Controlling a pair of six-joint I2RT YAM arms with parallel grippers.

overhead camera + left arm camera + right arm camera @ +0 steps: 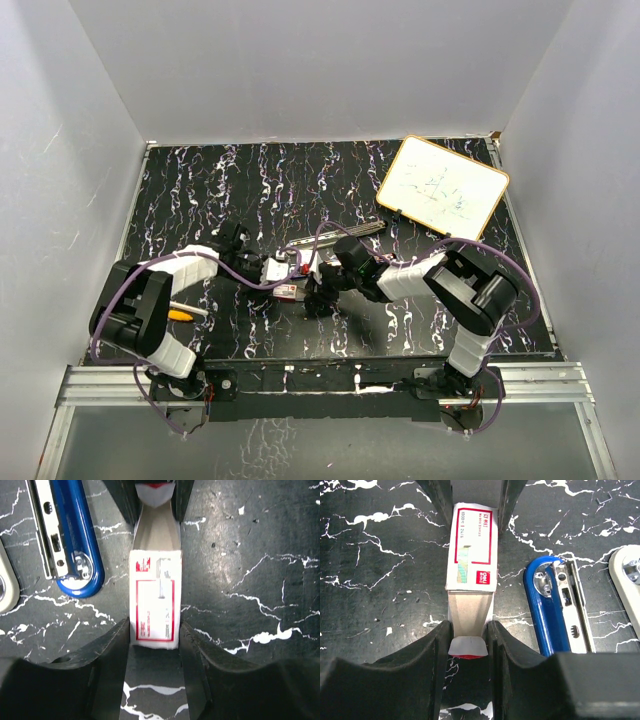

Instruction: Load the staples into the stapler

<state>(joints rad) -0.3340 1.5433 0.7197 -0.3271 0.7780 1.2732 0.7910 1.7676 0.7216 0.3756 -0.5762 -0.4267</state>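
Left claw [154,628] is clamped on the sides of the staple box [152,597], right at the end nearest it. The box is lying flat on the worktop [250,555]. Right claw [469,628] is pinched on the tan-grey inner tray [469,609], which sticks partway out of the box's other end. So the two claws face each other along one line with the box in between. Looks to me like the slide-the-tray-out step, so fairly early in the whole job.

Tips, imo: pull the tray straight along the box's long axis with no twisting, or the cardboard will bind in the sleeve. The left side should just anchor, because squeezing too hard makes the sleeve pinch the tray. Stay low and level so nothing spills. Can't tell from here whether a staple strip is sitting in the exposed bit of tray.

The blue stapler [555,610] lies opened up just beside the box, roughly parallel to it, with its metal channel showing. So it's a short trip over once a strip's free.
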